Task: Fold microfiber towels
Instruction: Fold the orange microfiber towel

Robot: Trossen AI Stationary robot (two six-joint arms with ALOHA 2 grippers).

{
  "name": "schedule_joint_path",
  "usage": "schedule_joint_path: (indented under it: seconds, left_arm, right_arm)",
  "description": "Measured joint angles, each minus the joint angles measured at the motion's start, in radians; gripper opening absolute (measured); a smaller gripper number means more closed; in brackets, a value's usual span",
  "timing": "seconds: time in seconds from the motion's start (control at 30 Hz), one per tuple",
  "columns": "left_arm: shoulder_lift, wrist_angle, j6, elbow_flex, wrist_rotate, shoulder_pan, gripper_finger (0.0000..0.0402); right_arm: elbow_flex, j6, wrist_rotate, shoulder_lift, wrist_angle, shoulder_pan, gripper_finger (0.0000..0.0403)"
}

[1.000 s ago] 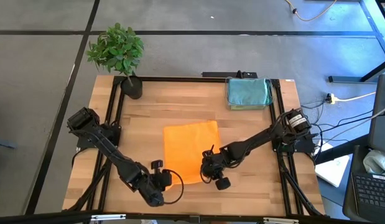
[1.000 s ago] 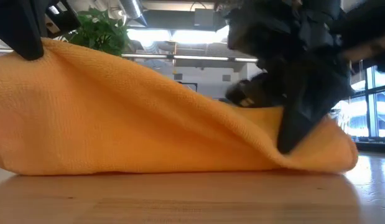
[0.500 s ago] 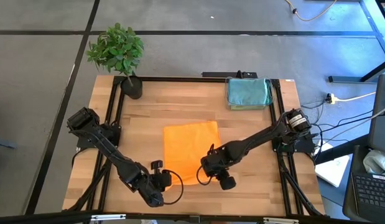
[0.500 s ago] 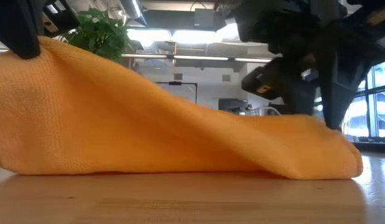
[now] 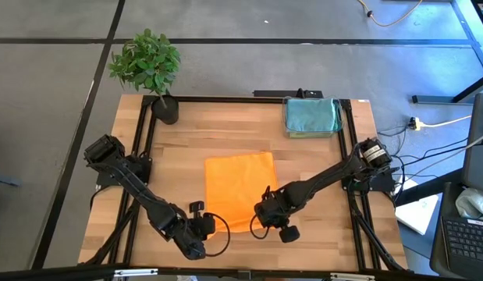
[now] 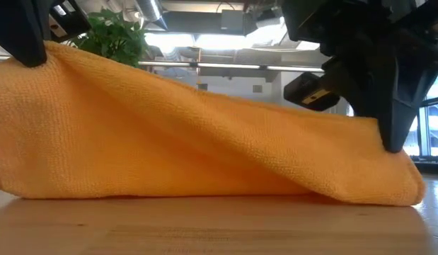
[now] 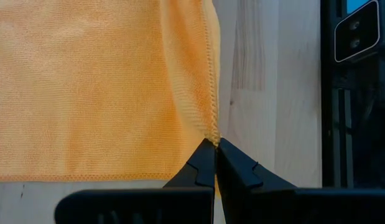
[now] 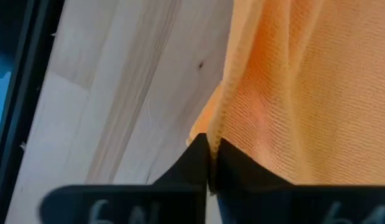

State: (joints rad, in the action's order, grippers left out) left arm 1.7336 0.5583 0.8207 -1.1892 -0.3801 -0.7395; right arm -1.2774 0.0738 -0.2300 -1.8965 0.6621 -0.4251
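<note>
Now both fingers pinched tight, left gripper (image 7: 215, 144) and right gripper (image 8: 209, 144) each holding an orange towel (image 5: 238, 190) corner

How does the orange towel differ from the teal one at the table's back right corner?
The orange towel lies spread near the table's front, a larger patch; the teal towel sits folded small in the back right corner. The orange one is pinched at its near corners by the left claw and right claw; nothing touches the teal one. Both are plain cloths.

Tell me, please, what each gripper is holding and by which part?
Both hold the orange towel by its near corners: left gripper one, right gripper the other.
</note>
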Motion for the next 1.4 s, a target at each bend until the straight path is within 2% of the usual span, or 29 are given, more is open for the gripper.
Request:
schedule_joint_path:
  seconds: [0.07,0.17,0.3,0.43,0.53,0.67,0.73,0.8,0.87,0.97,1.13,1.4]
  left_arm:
    - [0.0,-0.001,0.001,0.0,-0.001,0.0,0.0]
    - [0.0,-0.026,0.008,0.0,0.007,-0.003,0.0]
    - [0.0,-0.103,0.007,0.0,0.074,-0.023,0.0]
    - [0.0,-0.125,-0.034,0.0,0.07,-0.039,0.0]
    - [0.0,-0.122,-0.078,-0.002,0.072,-0.04,0.0]
    - [0.0,-0.086,-0.213,-0.038,0.075,-0.042,0.0]
    - [0.0,-0.007,-0.276,-0.069,0.029,-0.043,0.0]
    - [0.0,0.097,-0.315,-0.095,-0.064,-0.041,0.0]
    - [0.0,0.197,-0.325,-0.103,-0.153,-0.029,0.0]
    - [0.0,0.31,-0.309,-0.094,-0.217,0.005,0.0]
    - [0.0,0.346,-0.319,-0.035,-0.279,0.086,0.0]
    - [0.0,0.323,-0.36,0.077,-0.291,0.231,0.0]
  right_arm:
    - [0.0,0.002,0.0,0.0,0.003,-0.006,0.0008]
    - [0.0,0.05,0.001,0.0,0.006,-0.025,0.0011]
    - [0.0,0.113,-0.007,0.0,0.008,-0.074,0.0008]
    - [-0.036,0.16,0.018,0.0,0.101,-0.125,0.0006]
    - [-0.126,0.186,0.111,0.0,0.265,-0.153,0.001]
    - [-0.262,0.174,0.332,0.0,0.448,-0.196,0.0006]
    - [-0.3,0.134,0.444,0.0,0.489,-0.211,0.0004]
    - [-0.313,0.107,0.515,0.0,0.509,-0.211,0.0004]
    - [-0.305,0.098,0.567,0.0,0.528,-0.191,0.0007]
    - [-0.256,0.07,0.643,0.0,0.544,-0.147,0.0011]
    - [-0.134,0.023,0.804,0.0,0.515,-0.055,0.0004]
    - [0.034,-0.087,0.832,0.0,0.309,0.1,0.0012]
